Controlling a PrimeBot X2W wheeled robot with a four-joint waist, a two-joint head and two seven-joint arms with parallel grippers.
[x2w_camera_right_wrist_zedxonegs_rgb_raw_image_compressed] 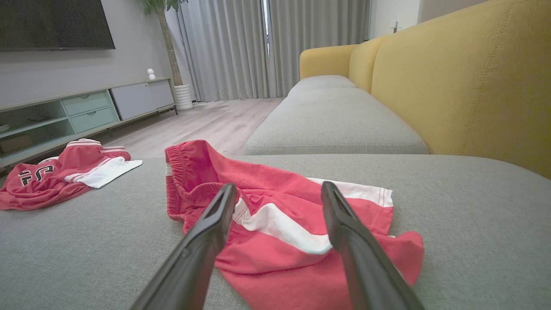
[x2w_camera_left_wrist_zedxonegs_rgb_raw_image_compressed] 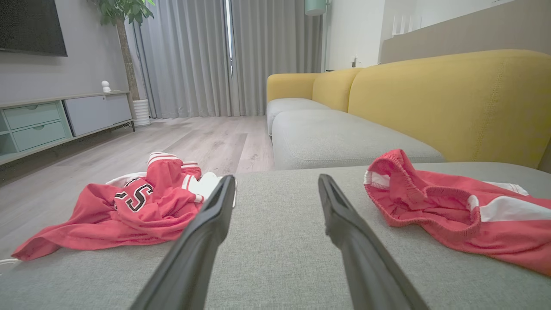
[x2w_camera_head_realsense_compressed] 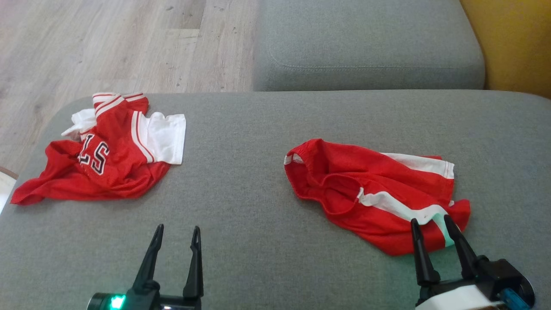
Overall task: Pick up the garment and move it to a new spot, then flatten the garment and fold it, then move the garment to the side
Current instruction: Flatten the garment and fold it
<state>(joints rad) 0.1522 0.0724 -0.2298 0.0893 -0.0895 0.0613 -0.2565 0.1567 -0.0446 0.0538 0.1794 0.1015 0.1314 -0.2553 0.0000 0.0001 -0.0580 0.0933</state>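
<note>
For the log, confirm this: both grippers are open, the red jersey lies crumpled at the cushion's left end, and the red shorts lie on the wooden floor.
Not the floor: the red shorts lie on the grey cushion, by the right gripper, as the head view shows. The rest holds: it and the left gripper are open, the red jersey crumpled at the left end.
</note>
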